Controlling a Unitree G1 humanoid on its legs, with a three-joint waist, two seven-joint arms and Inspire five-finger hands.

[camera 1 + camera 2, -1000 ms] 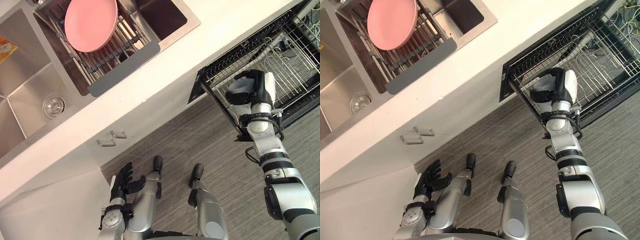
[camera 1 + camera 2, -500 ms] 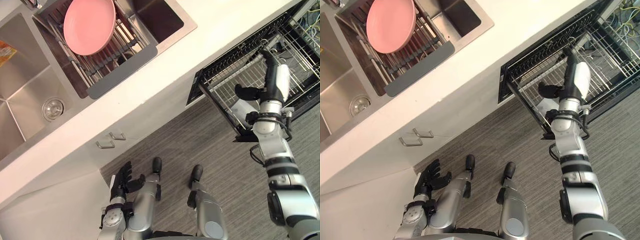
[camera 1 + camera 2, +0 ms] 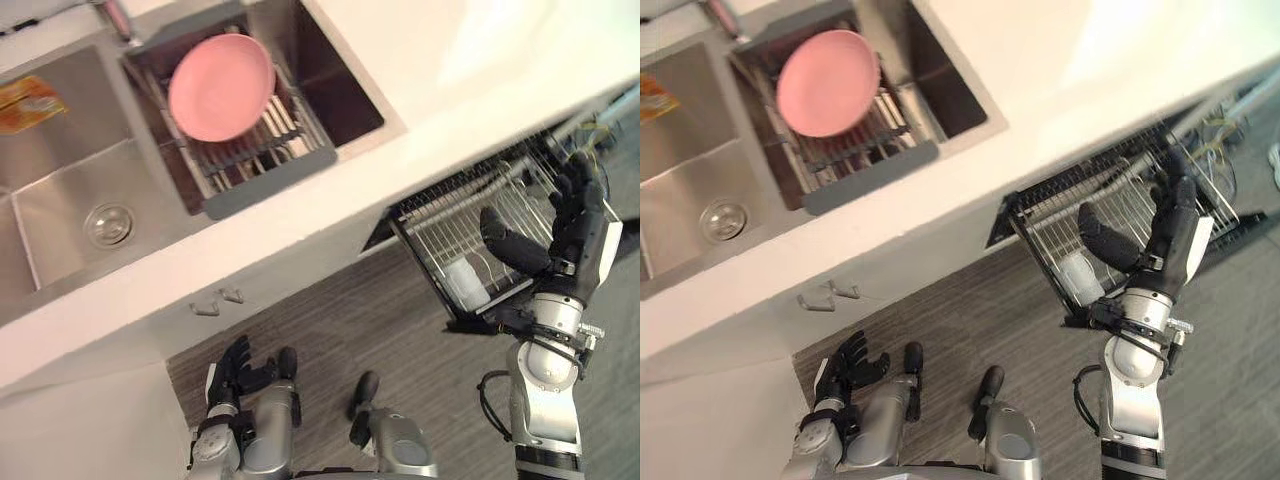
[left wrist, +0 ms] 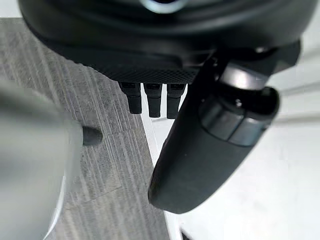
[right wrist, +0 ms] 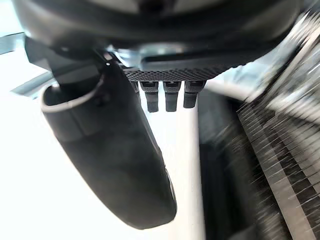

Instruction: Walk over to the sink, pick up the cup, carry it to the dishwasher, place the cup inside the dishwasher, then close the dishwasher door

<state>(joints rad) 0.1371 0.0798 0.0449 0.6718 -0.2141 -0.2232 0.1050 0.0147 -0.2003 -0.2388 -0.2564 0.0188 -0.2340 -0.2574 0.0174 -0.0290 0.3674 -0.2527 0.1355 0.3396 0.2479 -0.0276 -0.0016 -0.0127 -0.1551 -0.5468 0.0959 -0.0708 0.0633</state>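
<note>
A pale, translucent cup (image 3: 466, 284) lies in the front corner of the dishwasher's pulled-out wire rack (image 3: 440, 225), under the white counter. My right hand (image 3: 575, 225) is raised just right of the cup and clear of it, open, with straight fingers and the thumb spread; nothing is in it. The right wrist view shows its thumb (image 5: 110, 150) and straight fingers with the blurred rack beyond. My left hand (image 3: 233, 366) hangs low over the floor, open and holding nothing, its thumb (image 4: 215, 145) large in the left wrist view.
A steel double sink (image 3: 60, 200) is set in the white counter (image 3: 330, 200) at the upper left. A pink plate (image 3: 220, 86) stands in a drying rack (image 3: 270, 175) across the sink. Cabinet handles (image 3: 215, 300) show below the counter, above grey plank floor (image 3: 330, 330).
My right hand let go of the cup, straightened its fingers and lifted away from the rack; the cup stays in the rack. The camera has shifted, so the whole scene has moved.
</note>
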